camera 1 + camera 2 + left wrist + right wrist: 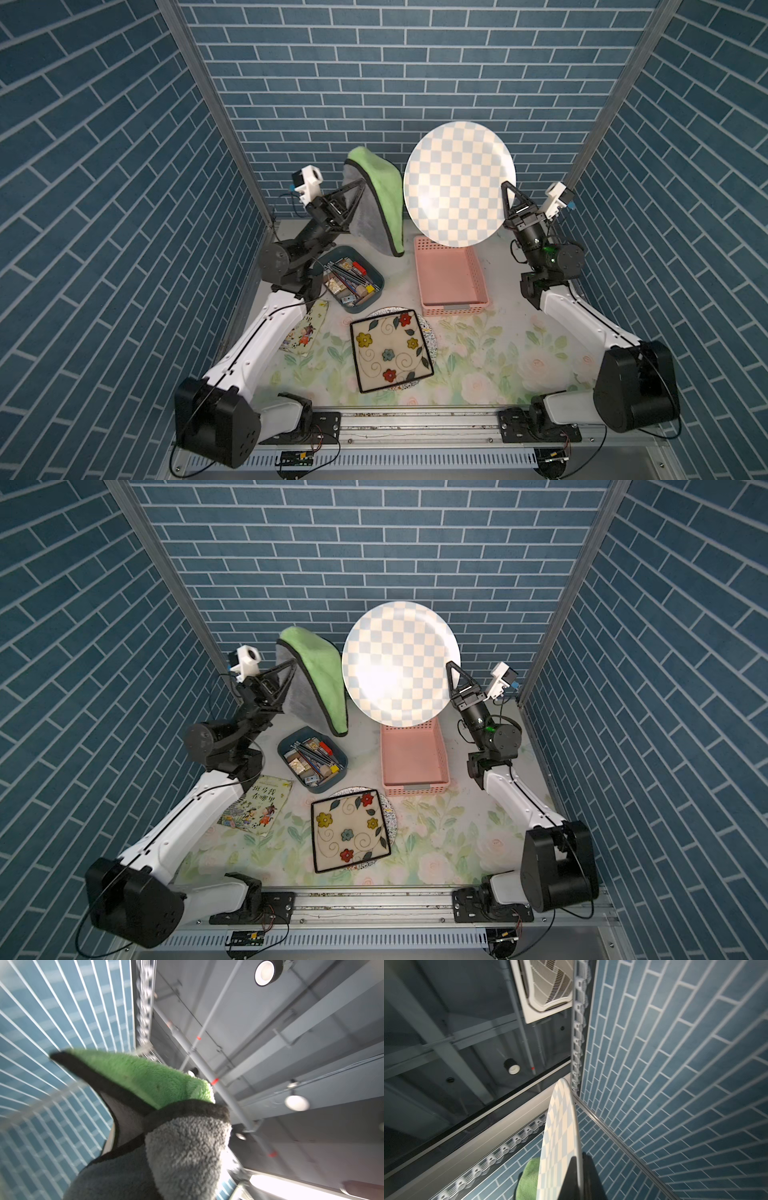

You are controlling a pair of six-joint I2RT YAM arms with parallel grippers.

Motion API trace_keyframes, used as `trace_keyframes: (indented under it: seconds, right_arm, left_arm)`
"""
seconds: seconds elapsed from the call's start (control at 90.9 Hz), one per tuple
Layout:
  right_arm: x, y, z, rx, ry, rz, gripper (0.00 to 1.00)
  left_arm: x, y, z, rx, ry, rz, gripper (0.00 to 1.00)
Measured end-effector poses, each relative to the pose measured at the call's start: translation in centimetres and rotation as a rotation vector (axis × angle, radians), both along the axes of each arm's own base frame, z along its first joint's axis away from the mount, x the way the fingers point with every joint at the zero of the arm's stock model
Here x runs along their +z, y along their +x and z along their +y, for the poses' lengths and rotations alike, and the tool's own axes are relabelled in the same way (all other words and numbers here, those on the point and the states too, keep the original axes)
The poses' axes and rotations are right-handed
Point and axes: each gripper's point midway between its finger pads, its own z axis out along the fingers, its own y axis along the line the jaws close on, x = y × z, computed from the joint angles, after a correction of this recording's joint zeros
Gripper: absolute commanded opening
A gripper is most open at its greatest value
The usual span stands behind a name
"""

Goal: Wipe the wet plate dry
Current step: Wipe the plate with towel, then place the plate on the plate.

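Top views both show the checkered plate (457, 183) held upright over the pink basket (451, 280), its rim clamped by the right gripper (507, 189). Left of the basket, the green cloth (384, 195) is pinched by the left gripper (360, 186).

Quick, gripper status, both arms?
Left gripper: shut on the green cloth.
Right gripper: shut on the checkered plate.

Glossy checkered plate (457, 183); fluffy, matt cloth (380, 195); plastic basket (451, 276).
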Motion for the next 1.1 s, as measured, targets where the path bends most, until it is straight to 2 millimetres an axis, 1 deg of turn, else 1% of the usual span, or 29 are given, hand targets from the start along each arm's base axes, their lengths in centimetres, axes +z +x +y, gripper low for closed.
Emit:
trace_keyframes:
  seconds: [0.033, 0.099, 0.154, 0.209, 0.264, 0.319, 0.385, 0.44, 0.539, 0.616, 0.781, 0.935, 0.99, 1.1]
  right_arm:
    - [-1.4, -0.4, -0.1, -0.019, -0.029, 0.038, 0.00]
    - [-4.3, -1.6, 0.0, -0.038, -0.092, 0.103, 0.00]
    - [-6.6, -2.5, 0.3, -0.045, -0.146, 0.146, 0.00]
    - [-9.2, -3.4, 1.2, -0.035, -0.215, 0.200, 0.00]
    - [-11.7, -4.2, 2.8, -0.008, -0.294, 0.257, 0.00]
    - [-14.0, -5.6, 5.0, 0.043, -0.382, 0.289, 0.00]
    - [-16.7, -7.6, 7.6, 0.122, -0.471, 0.317, 0.00]
    - [-18.9, -9.2, 9.3, 0.184, -0.530, 0.342, 0.00]
    - [-23.1, -11.7, 11.5, 0.268, -0.632, 0.397, 0.00]
    - [-25.7, -12.9, 12.9, 0.312, -0.697, 0.433, 0.00]
    - [-30.1, -14.1, 15.2, 0.366, -0.794, 0.499, 0.00]
    - [-33.8, -14.2, 16.0, 0.357, -0.885, 0.552, 0.00]
    - [-34.4, -14.2, 16.0, 0.346, -0.896, 0.566, 0.00]
    - [-34.4, -14.0, 16.0, 0.315, -0.903, 0.562, 0.00]
  left_arm:
    - [0.3, 0.0, 0.8, 0.070, 0.044, -0.011, 0.00]
    - [0.9, 0.7, 1.6, 0.199, 0.136, -0.007, 0.00]
    - [1.2, 1.9, 2.4, 0.328, 0.223, 0.010, 0.00]
    - [0.8, 2.9, 3.1, 0.435, 0.304, 0.025, 0.00]
    - [-0.3, 4.0, 3.8, 0.513, 0.382, 0.051, 0.00]
    - [-2.0, 5.1, 4.3, 0.557, 0.450, 0.086, 0.00]
    - [-4.1, 6.5, 4.4, 0.574, 0.514, 0.133, 0.00]
    - [-5.9, 7.6, 4.2, 0.569, 0.553, 0.170, 0.00]
    - [-8.7, 8.8, 4.0, 0.556, 0.605, 0.231, 0.00]
    - [-10.0, 9.1, 4.0, 0.549, 0.627, 0.260, 0.00]
    - [-10.9, 8.8, 4.1, 0.550, 0.642, 0.270, 0.00]
    - [-10.9, 8.3, 4.2, 0.554, 0.643, 0.268, 0.00]
    - [-10.8, 8.2, 4.2, 0.557, 0.643, 0.265, 0.00]
    - [-10.6, 7.9, 4.3, 0.559, 0.642, 0.260, 0.00]
